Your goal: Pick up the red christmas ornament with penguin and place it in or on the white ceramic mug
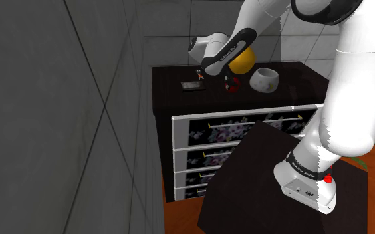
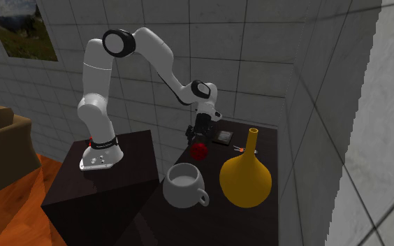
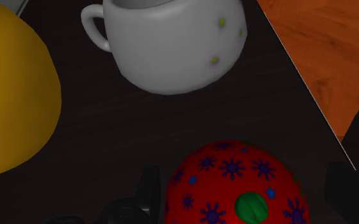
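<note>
1. The arm point(image 2: 157, 56) rises from its stand point(image 2: 105, 192), bends at the elbow, and slopes down over the dresser point(image 1: 239, 129)
2. The wrist turns the gripper point(image 2: 200, 140) so that it points nearly straight down at the dresser top
3. The gripper sits low, just over the ornament point(image 3: 235, 175), near the edge of the dresser top that faces the stand
4. The fingers point(image 3: 151, 188) are spread apart, one on each side of the ornament
5. In the wrist view one finger is very close to the ornament's side, and a narrow gap shows between the other finger and the ornament, so nothing is pinched
6. The ornament is a red ball with blue stars and a green spot, and it rests on the dark dresser top between the fingers
7. The mug point(image 3: 172, 44) is white with a few small coloured dots; it stands upright on the same top, near the ornament but apart from it, with its handle turned toward the vase point(image 3: 13, 95)
8. The yellow vase has a round belly and a thin neck, and stands beside the mug
9. A small flat dark thing point(image 2: 223, 136) lies farther back on the top, toward the wall, with a tiny orange thing point(image 2: 239, 147) near it
10. An orange-brown floor point(image 3: 324, 44) shows past the dresser's edge
</note>
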You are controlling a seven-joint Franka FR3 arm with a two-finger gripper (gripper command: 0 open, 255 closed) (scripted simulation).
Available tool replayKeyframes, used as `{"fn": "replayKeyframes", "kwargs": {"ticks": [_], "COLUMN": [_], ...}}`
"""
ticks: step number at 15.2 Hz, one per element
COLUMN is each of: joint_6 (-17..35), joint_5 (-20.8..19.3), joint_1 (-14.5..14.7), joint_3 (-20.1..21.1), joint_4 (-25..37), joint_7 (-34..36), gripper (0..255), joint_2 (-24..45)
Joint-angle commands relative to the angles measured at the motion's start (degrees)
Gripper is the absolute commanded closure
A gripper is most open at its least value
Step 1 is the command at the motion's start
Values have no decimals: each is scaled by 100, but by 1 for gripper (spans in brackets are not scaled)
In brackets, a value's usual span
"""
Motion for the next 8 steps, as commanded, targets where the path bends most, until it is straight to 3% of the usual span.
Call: {"fn": "replayKeyframes", "kwargs": {"ticks": [1, 2, 8], "joint_6": [0, 0, 0], "joint_5": [0, 0, 0], "joint_1": [0, 0, 1], "joint_3": [0, 0, 1], "joint_4": [0, 0, -2], "joint_7": [0, 0, 2], "gripper": [0, 255, 255], "joint_2": [0, 0, -1]}}
